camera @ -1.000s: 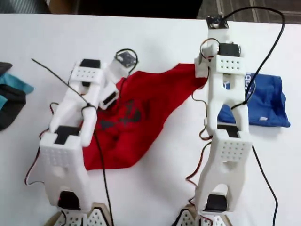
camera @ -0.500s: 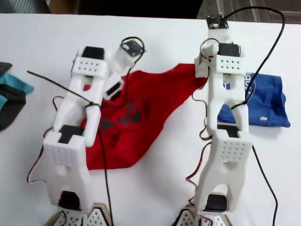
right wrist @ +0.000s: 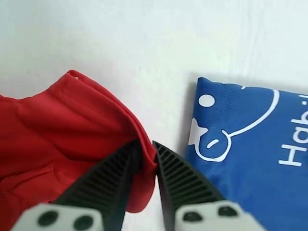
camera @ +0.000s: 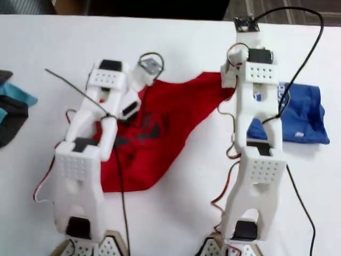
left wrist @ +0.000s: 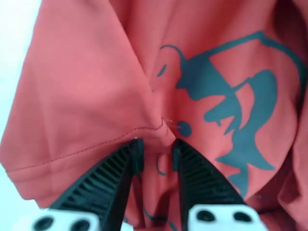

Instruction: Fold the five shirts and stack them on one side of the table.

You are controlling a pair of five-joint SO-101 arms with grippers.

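The red shirt (camera: 160,128) lies rumpled on the desk (camera: 186,213) between the arms. Its long axis slants from near the left arm's base out to a far corner just beside the folded blue shirt (camera: 303,117). The right gripper (right wrist: 147,149) is clamped on that corner. The left gripper (left wrist: 155,147) sits at a puckered hem nearer mid-shirt; whether it has hold, I cannot tell.

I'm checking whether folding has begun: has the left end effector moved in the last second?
Yes. In the high view the left end effector has shifted slightly toward the right arm, judged against the red shirt's print, which stayed put.
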